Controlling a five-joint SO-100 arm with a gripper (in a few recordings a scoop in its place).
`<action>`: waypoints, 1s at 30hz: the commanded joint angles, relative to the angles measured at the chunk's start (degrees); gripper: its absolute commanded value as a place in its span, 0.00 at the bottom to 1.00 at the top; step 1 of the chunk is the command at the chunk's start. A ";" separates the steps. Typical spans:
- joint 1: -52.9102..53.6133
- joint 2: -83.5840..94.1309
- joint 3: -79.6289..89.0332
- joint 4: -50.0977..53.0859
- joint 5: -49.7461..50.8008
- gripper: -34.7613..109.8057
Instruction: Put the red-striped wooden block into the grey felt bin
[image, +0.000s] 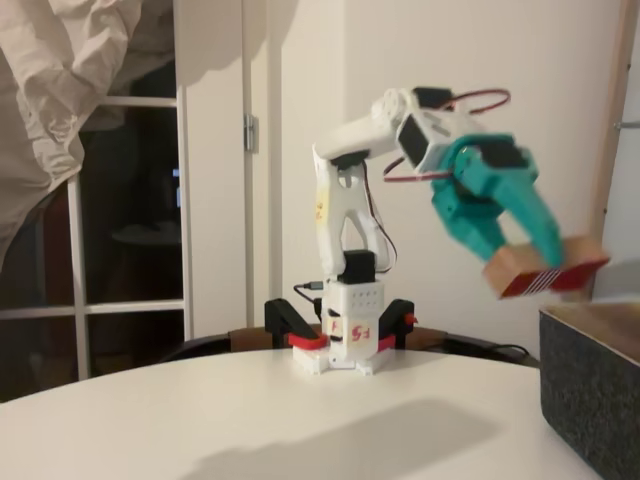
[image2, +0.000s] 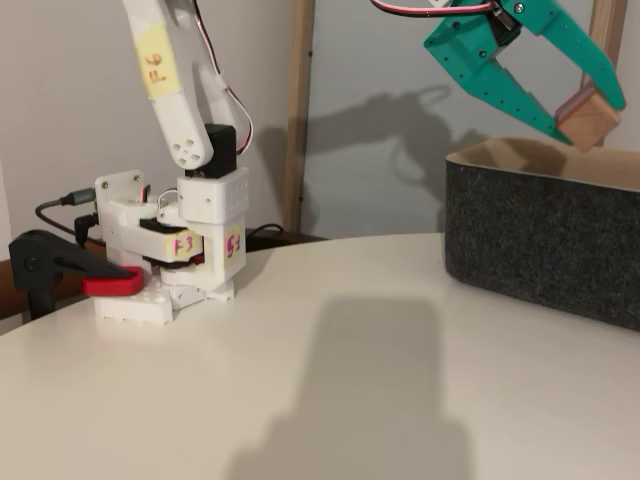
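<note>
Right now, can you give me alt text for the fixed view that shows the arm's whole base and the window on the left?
A teal gripper on a white arm holds the red-striped wooden block in the air, just left of and above the grey felt bin at the right edge. The arm's base is clamped to a round white table.

Grey felt bin (image: 592, 385) cut off by right edge; red-striped wooden block (image: 545, 268) motion-blurred.

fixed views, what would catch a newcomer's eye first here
The teal gripper stands out, raised in the air and clamped on the red-striped wooden block. It hangs near the rim of the grey felt bin at the right. Behind, the white arm's base is clamped to the round table.
</note>
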 joint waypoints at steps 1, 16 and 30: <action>-3.87 2.99 -3.87 -0.97 -1.05 0.28; -18.98 -0.18 -7.03 -4.04 -7.91 0.29; -26.37 -13.10 -8.61 -4.92 -18.72 0.30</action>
